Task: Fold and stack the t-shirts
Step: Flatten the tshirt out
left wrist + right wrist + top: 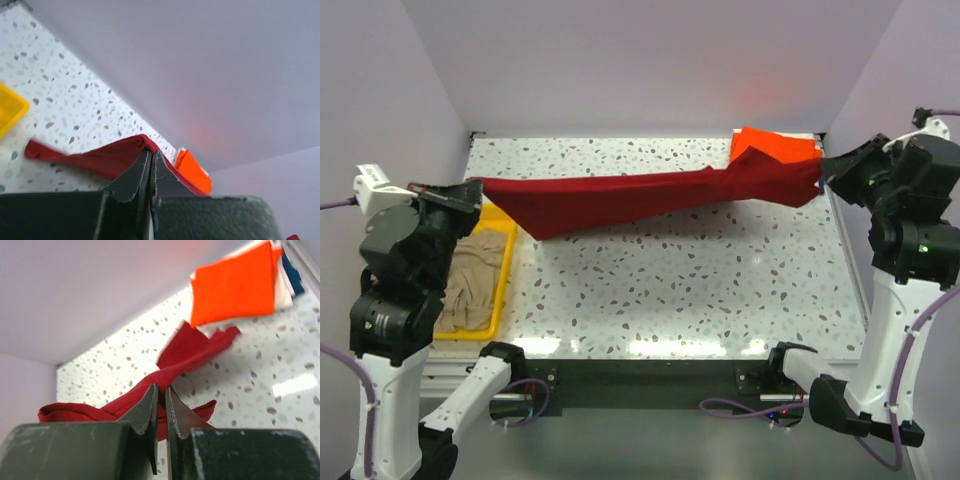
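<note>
Left end effector point(472, 190) and right end effector point(824, 172) each clamp tight on an end of the dark red t-shirt point(620, 200) strung across the tabletop point(720, 275) — it looks light, limp, probably best gripped at corners

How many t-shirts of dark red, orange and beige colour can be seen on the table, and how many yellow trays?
dark red t-shirt: 1
orange t-shirt: 1
beige t-shirt: 1
yellow tray: 1
Total: 4
</note>
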